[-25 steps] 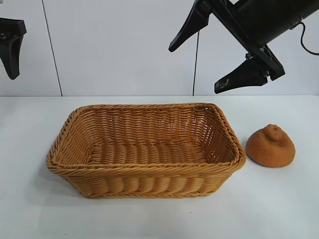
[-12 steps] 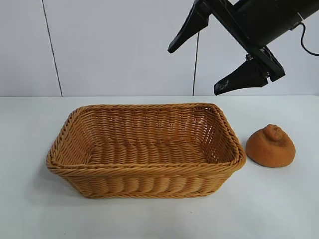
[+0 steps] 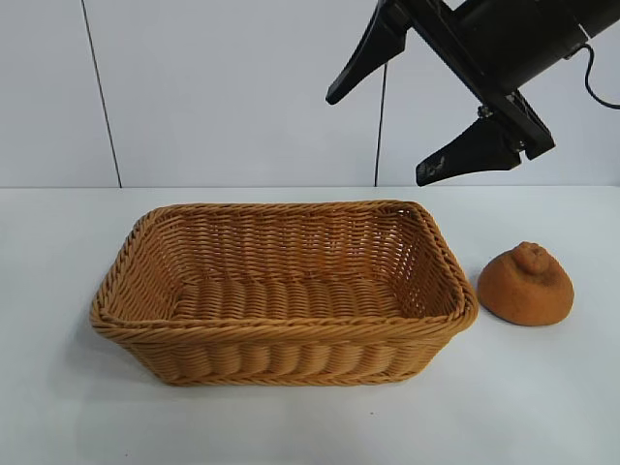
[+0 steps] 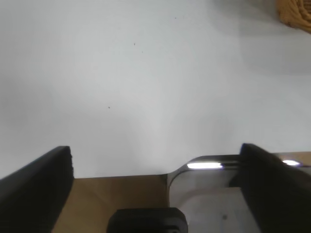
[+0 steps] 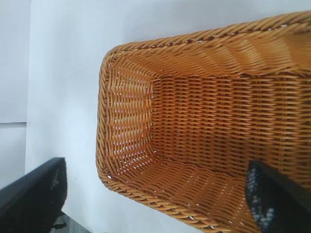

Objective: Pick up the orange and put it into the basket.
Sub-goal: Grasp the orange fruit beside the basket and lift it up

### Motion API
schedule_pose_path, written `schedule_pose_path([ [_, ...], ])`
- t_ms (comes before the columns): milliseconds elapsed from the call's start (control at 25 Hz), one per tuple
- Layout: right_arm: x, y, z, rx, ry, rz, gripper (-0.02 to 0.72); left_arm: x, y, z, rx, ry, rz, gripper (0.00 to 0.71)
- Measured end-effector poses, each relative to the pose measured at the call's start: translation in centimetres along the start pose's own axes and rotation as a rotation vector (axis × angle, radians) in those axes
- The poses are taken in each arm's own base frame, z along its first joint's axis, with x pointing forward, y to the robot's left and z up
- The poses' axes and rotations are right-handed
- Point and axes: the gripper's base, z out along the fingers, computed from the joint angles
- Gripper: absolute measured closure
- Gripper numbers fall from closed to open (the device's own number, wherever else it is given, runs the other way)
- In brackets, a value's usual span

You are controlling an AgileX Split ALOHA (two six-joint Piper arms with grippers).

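Note:
The orange (image 3: pixel 526 284), a dull brownish-orange lump with a knob on top, lies on the white table just right of the basket (image 3: pixel 281 327), apart from it. The woven tan basket is empty inside. My right gripper (image 3: pixel 379 138) hangs open high above the basket's back right corner, holding nothing. In the right wrist view its fingers (image 5: pixel 155 177) frame the basket's interior (image 5: pixel 126 111); the orange is out of that view. My left gripper (image 4: pixel 155 158) is open over bare table, with only a corner of the basket (image 4: pixel 296 12) showing far off. It is outside the exterior view.
White table (image 3: pixel 310 426) runs all around the basket, with a white panelled wall (image 3: pixel 213 87) behind. In the left wrist view a brown surface (image 4: pixel 116 194) and a metal bracket (image 4: pixel 209 167) lie beyond the table's edge.
The left gripper, seen at the upper left edge a second ago, has gone out of the exterior view. The right gripper has barely shifted. Orange and basket are unmoved.

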Motion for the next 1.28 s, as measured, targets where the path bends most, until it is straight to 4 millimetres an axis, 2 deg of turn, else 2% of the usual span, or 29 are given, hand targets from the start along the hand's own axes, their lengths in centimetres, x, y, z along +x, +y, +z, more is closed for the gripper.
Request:
schedule_pose_path([
  [200,0.0,0.0,0.0,0.000,0.000,0.000,0.021,3.9,0.2,-0.7,0.009,-0.157,-0.001,0.059],
  [360,0.0,0.0,0.0,0.000,0.000,0.000,0.021,6.1,0.4,-0.4,0.015,-0.241,-0.001,0.059],
  [720,0.3,-0.1,0.0,0.015,0.028,-0.023,0.021,7.3,0.4,-1.2,0.028,-0.360,0.000,0.059],
  [920,0.4,-0.7,-0.3,0.095,0.068,-0.044,0.021,9.0,0.5,-2.4,0.036,-0.497,-0.001,0.059],
  [1040,-0.1,-0.6,-0.9,0.159,0.088,-0.061,0.021,10.0,0.6,-3.0,0.040,-0.570,-0.001,0.059],
  [1280,-1.9,-0.4,-3.3,0.357,0.101,-0.140,0.021,10.1,0.6,-3.0,0.034,-0.577,0.000,0.059],
])
